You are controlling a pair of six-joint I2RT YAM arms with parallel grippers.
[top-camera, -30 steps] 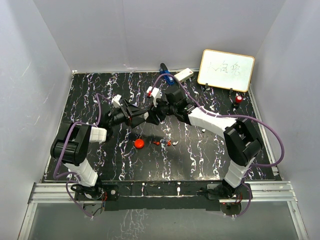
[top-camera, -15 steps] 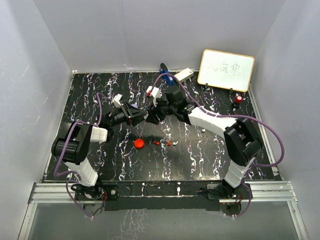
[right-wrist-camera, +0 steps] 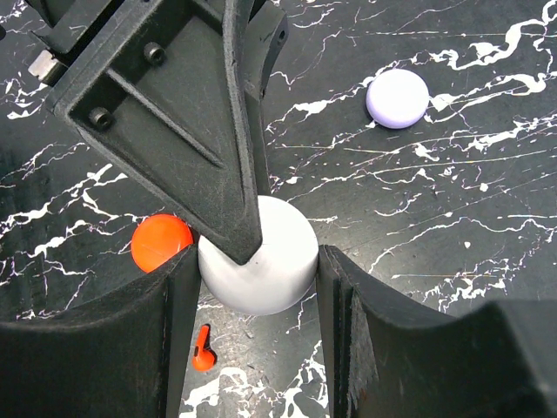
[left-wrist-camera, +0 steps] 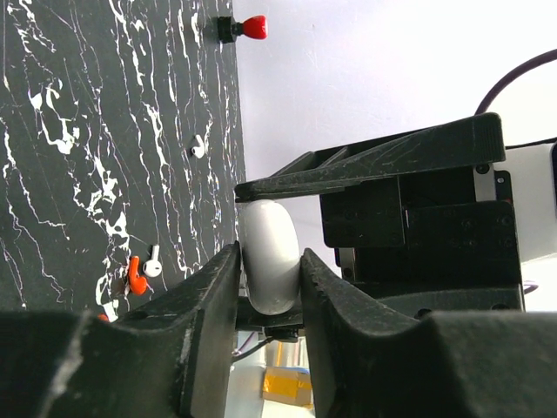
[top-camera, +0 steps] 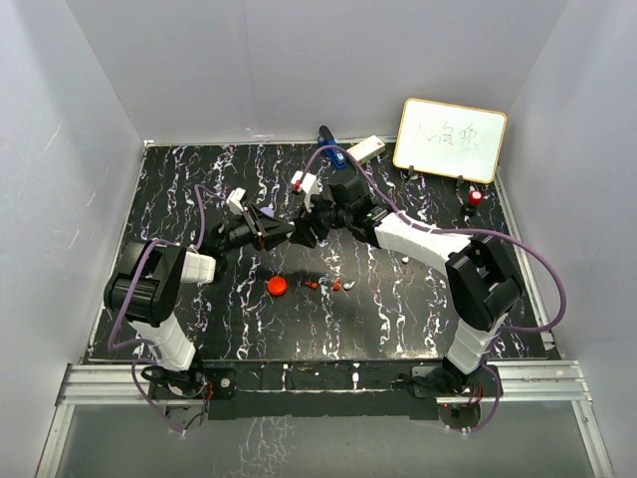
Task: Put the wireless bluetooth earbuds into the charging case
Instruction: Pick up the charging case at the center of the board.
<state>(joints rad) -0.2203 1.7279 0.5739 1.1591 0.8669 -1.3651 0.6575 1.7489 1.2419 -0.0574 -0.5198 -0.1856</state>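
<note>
A: Gripping the white round plastic charging case (right-wrist-camera: 261,261) from both sides, are they?

B: Yes. The left pincer (left-wrist-camera: 271,266) is narrow, with its fingers pressed on the case's flanks. The right pincer (right-wrist-camera: 258,270) clamps the same case crosswise. The case hangs above the black marbled surface (top-camera: 398,309), just beyond the red round plastic case (top-camera: 278,287).

A: And the earbuds?

B: A tiny red plastic earbud (right-wrist-camera: 203,347) and a small white plastic earbud (left-wrist-camera: 153,261) lie near that red case, neither inserted.

A: Which step, then?

B: Opening the white case, I judge. Next, one pincer must hold firm while the other parts the lid, without the smooth shell slipping.
</note>
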